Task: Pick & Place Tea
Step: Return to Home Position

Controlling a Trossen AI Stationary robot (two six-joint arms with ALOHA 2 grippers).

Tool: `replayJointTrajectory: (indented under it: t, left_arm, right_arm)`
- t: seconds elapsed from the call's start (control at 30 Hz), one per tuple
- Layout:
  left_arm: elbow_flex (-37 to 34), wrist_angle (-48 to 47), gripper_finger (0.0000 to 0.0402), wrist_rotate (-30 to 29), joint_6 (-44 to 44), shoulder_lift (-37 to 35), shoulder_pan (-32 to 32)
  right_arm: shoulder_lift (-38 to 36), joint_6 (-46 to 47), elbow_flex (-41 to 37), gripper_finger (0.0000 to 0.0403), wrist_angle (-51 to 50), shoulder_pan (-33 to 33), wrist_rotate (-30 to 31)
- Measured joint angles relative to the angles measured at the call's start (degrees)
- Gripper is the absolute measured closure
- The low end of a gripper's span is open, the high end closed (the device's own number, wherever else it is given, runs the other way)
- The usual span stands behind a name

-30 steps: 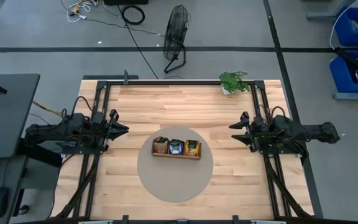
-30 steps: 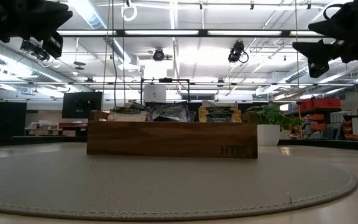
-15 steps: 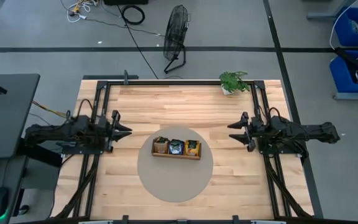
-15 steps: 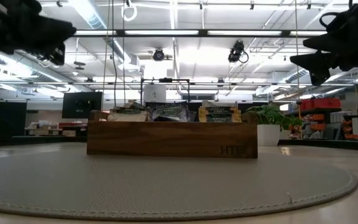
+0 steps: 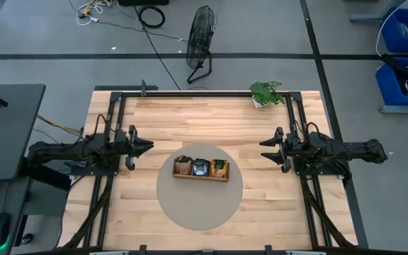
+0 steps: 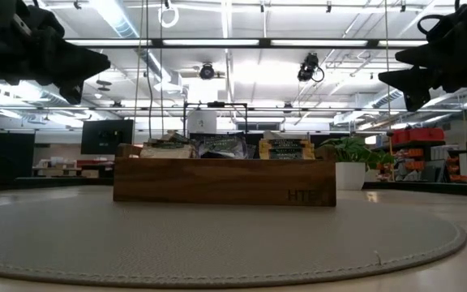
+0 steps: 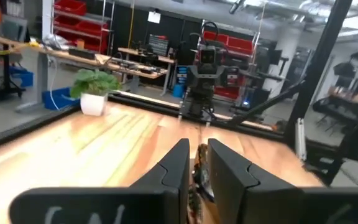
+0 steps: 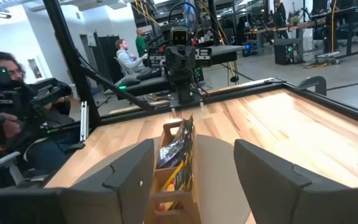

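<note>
A long brown wooden tray [image 5: 201, 176] stands on a round grey mat [image 5: 200, 198] at the table's middle. Tea packets stand upright in its compartments: white-and-brown [image 5: 183, 166], dark blue [image 5: 201, 167] and orange [image 5: 219, 168]; their tops show above the tray's wall [image 6: 224, 182]. My left gripper [image 5: 149, 147] hovers left of the tray, pointing at it. Its fingers [image 7: 174, 165] stand a narrow slit apart with nothing between them. My right gripper [image 5: 263, 150] hovers right of the tray, partly open and also pointing at it [image 8: 173, 168].
A potted plant [image 5: 266, 93] stands at the table's far right corner. Black frame rails [image 5: 112, 127] run along both side edges. People [image 8: 5, 81] sit beyond the table's left side. Bare wood lies between each gripper and the mat.
My left gripper has sunk and crept toward the tray, its fingers tipping from an upward slant to about level. My right gripper has tipped slightly while staying in place. The tray and the tea have kept still.
</note>
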Motion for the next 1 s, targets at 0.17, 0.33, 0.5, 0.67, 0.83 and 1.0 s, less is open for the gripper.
replayJointTrajectory:
  t: [0.17,0.33,0.5,0.67,0.83,1.0]
  left_arm:
    - [0.0,0.0,0.0342,0.0,-1.8,0.0,0.0]
    - [0.0,0.0,0.0342,0.0,-1.8,0.0,0.0]
    - [0.0,0.0,0.0342,0.0,-1.8,0.0,0.0]
    - [0.0,0.0,0.0342,0.0,-1.8,0.0,0.0]
    - [0.0,0.0,0.0342,0.0,-1.8,0.0,0.0]
    - [0.0,0.0,0.0342,0.0,-1.8,0.0,0.0]
  right_arm:
    - [0.0,0.0,0.0,0.0172,0.0,0.0,0.0]
    - [0.0,0.0,0.0,0.0172,0.0,0.0,0.0]
    - [0.0,0.0,0.0,0.0172,0.0,0.0,0.0]
    - [0.0,0.0,0.0,0.0172,0.0,0.0,0.0]
    - [0.0,0.0,0.0,0.0172,0.0,0.0,0.0]
    - [0.0,0.0,0.0,0.0172,0.0,0.0,0.0]
